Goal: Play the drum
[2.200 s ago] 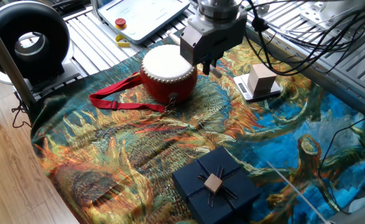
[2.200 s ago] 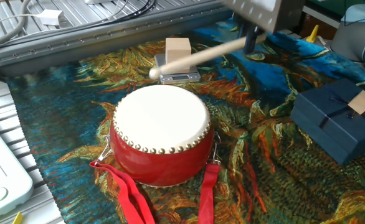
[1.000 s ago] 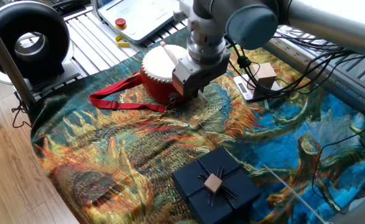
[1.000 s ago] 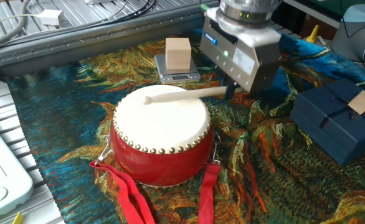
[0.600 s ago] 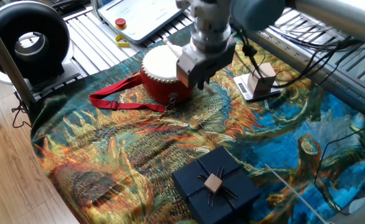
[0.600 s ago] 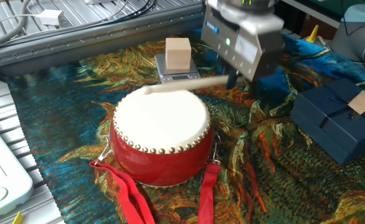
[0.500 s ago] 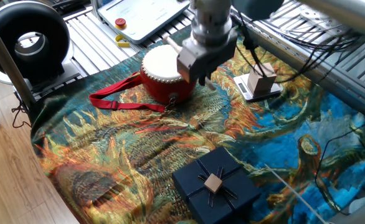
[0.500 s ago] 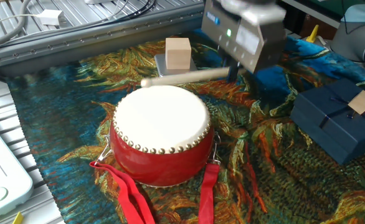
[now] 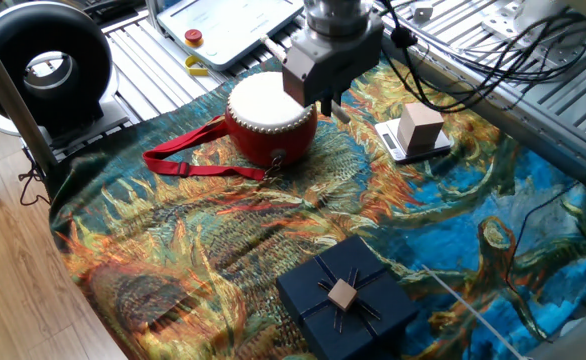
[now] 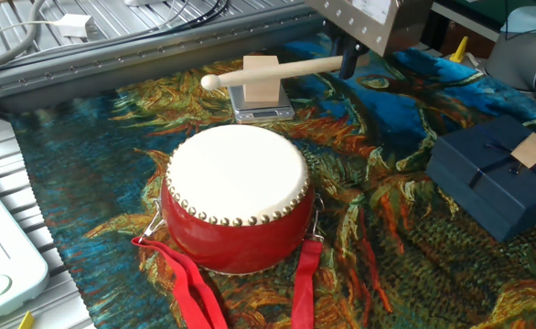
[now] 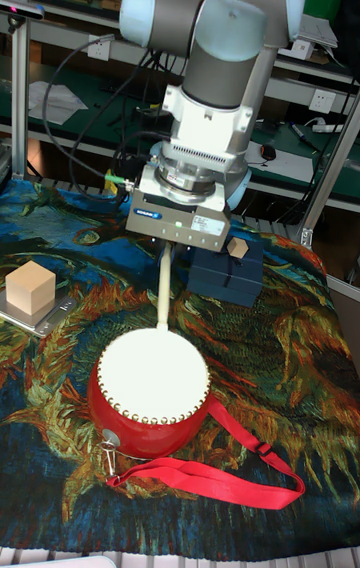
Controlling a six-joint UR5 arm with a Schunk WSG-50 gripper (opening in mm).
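Note:
The drum [image 9: 267, 119] is red with a cream skin head and stands on the patterned cloth; it also shows in the other fixed view as the drum [image 10: 236, 185] and in the tall view as the drum [image 11: 150, 391]. My gripper [image 10: 349, 62] is shut on a wooden drumstick [image 10: 277, 70]. The stick is held level above the drum's far rim and is clear of the skin. In the tall view the gripper [image 11: 166, 246] hangs behind the drum with the drumstick [image 11: 162, 290] pointing toward the head. From the first fixed view the gripper [image 9: 330, 102] sits at the drum's right.
A wooden cube [image 10: 261, 77] on a small scale sits just behind the drum. A dark blue gift box [image 9: 345, 299] lies at the cloth's near edge. The drum's red strap [image 9: 187, 161] trails left. A black round fan [image 9: 43, 65] stands far left.
A second ago the stick lay down on the drum head. Since then the gripper has risen and the stick has lifted off the skin.

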